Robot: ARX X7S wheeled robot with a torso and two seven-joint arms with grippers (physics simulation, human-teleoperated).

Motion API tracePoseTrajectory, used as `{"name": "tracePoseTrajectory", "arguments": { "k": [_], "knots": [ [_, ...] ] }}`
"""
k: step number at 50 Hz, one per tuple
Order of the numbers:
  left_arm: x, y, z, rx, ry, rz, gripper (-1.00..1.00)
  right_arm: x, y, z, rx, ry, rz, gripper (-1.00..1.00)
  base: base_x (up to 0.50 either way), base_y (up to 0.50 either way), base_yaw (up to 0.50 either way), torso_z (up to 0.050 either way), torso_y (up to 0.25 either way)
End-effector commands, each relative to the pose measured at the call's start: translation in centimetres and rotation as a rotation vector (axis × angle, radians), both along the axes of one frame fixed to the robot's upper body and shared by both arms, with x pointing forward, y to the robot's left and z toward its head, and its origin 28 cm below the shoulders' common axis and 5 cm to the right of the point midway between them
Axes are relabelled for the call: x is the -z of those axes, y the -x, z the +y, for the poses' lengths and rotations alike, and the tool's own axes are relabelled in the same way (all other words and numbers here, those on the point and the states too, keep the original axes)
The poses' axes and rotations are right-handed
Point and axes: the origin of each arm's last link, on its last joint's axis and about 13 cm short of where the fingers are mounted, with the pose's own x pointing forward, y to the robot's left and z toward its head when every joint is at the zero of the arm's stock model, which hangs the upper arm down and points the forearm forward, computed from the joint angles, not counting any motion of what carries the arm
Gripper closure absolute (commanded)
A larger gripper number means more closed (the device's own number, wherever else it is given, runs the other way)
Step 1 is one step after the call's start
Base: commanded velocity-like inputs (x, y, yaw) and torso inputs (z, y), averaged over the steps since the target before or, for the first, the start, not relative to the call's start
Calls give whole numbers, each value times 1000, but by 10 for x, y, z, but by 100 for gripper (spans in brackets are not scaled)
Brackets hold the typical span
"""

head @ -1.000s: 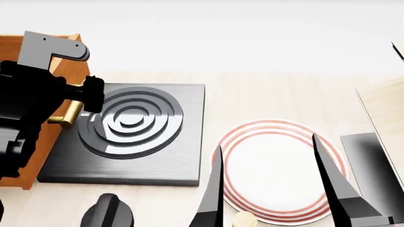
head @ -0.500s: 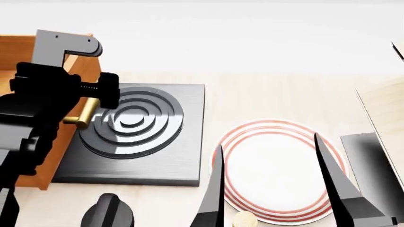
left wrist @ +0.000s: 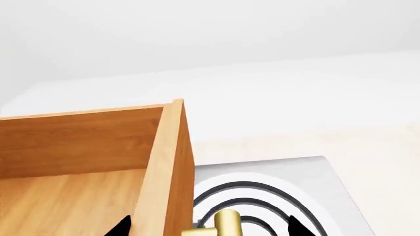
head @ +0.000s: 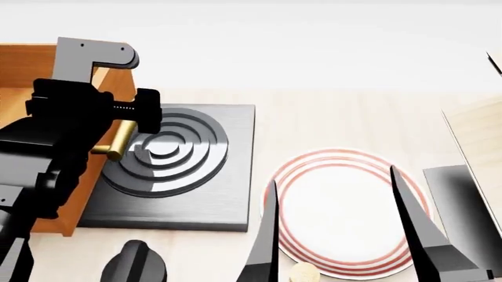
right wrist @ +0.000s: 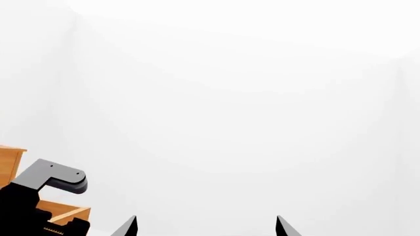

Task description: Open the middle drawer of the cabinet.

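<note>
While the left gripper (head: pixel 117 126) sits at the brass handle (head: pixel 116 141), its black body hides the fingertips in the head view, and the left wrist view shows only two dark tips either side of the bar's end; it seems to be open around the handle, though I cannot tell for sure. With no firm hold, the round bar could slide out of the fingers mid-pull and the drawer (left wrist: pixel 98 162) would stop short.

That drawer stands pulled out from the cabinet (head: pixel 23 64) at the left edge of the table (head: pixel 337 117), its front overhanging the near edge of the hotplate (head: pixel 176 170); the wrist view looks down into its bare wooden inside. A pull that sags downward might drag the front or the handle across the hotplate's raised rings. Whether this is the middle front I cannot confirm, since the stack is hidden by the arm. Pulling too far could bring the box off its runners, judging by how much of it already shows.

The right gripper (head: pixel 345 235) hangs with fingers spread wide and empty over the striped plate (head: pixel 345 211), well apart from the drawer, and poses little risk if it keeps clear.
</note>
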Motion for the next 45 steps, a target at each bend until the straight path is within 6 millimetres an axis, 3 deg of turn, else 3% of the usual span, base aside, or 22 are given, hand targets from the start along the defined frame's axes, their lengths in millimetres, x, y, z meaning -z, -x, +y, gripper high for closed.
{"name": "tracePoseTrajectory", "arguments": {
  "k": [1, 17, 37, 45],
  "knots": [
    [18, 5, -13, 44, 94, 64, -100, 0, 0, 0, -1, 0, 0, -100, 0, 0, 0, 0, 0],
    [20, 5, -16, 51, 92, 31, -100, 0, 0, 0, -7, 3, 3, -100, 0, 0, 0, -1, 0],
    [16, 22, -8, -75, 4, -279, -100, 4, -2, 3, -22, 11, 15, -100, 0, 0, 0, 0, 0],
    [13, 38, -9, -92, -26, -401, -100, 4, -1, 3, -24, 12, 15, -100, 0, 0, 0, 0, 0]
  ]
}}
